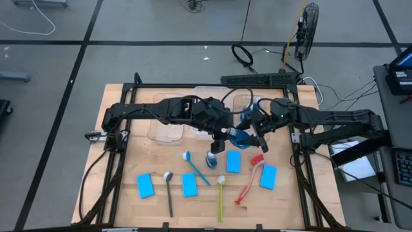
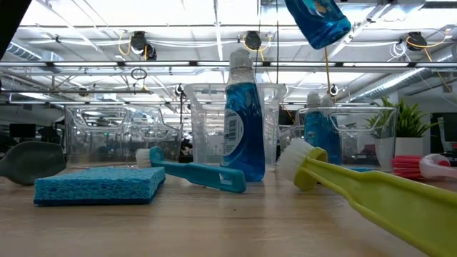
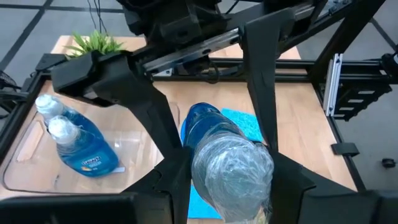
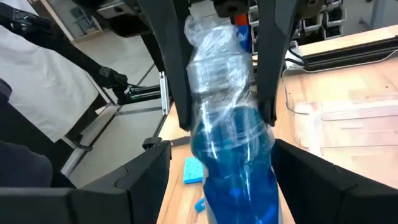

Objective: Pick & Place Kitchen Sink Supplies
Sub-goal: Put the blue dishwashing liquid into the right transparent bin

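A small blue bottle (image 1: 241, 136) hangs above the table's middle between both arms. My left gripper (image 3: 227, 171) is shut on its clear upper end. My right gripper (image 4: 214, 163) stands open, one finger on each side of the bottle's blue body (image 4: 233, 155); I cannot tell whether they touch it. Another bottle (image 2: 243, 121) stands upright on the table. Two bottles (image 3: 68, 140) stand in a clear tub (image 3: 25, 168). Several blue sponges (image 1: 146, 185) and brushes, blue (image 1: 196, 169), yellow-green (image 1: 220, 196), red (image 1: 250, 183) and dark (image 1: 168, 193), lie flat near the front. My left gripper pinches the bottle's clear upper part (image 3: 202, 180), near the cap, between its two fingers. The fingers come from the table's left, slanting down. The bottle is lifted clear of the table and tilted, its blue base (image 2: 318, 21) pointing away toward my right gripper.
Clear tubs (image 1: 174, 122) stand at the back of the table, behind the arms. A green potted plant (image 3: 93, 43) sits near the far right corner. The standing bottle and the nearest sponge (image 1: 233, 161) lie just below the held bottle.
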